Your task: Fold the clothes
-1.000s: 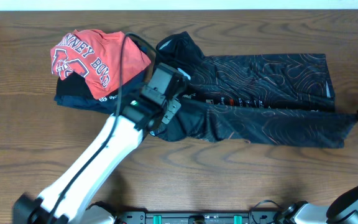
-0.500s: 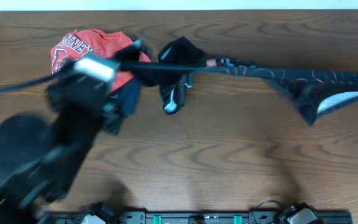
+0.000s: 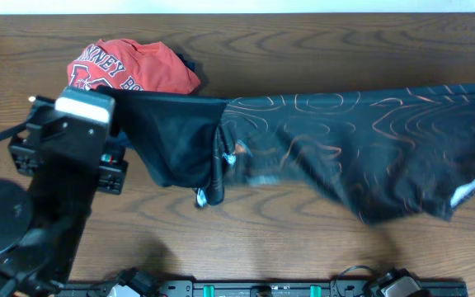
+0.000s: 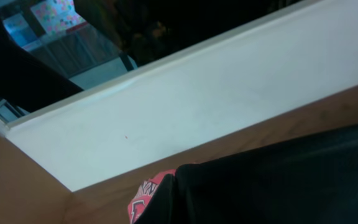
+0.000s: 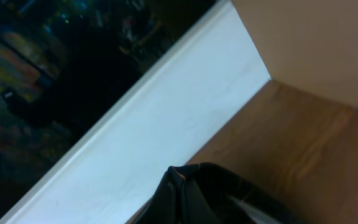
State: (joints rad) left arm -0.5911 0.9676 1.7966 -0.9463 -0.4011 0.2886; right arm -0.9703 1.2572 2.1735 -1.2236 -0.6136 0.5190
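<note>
Holding the black jersey [image 3: 345, 140] stretched aloft, clamping its ends in left gripper [image 3: 115, 111] and right gripper; apparently not folding anything yet.

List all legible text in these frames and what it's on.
"NNEY BO": white-edged dark arched lettering, partly folded away, on the crumpled red fabric T-shirt.
Unreadable: small marks near the middle of the black short-sleeved jersey with wavy contour lines, too blurred.
Wrist views: only a sliver of the T-shirt's lettering, nothing legible.
</note>
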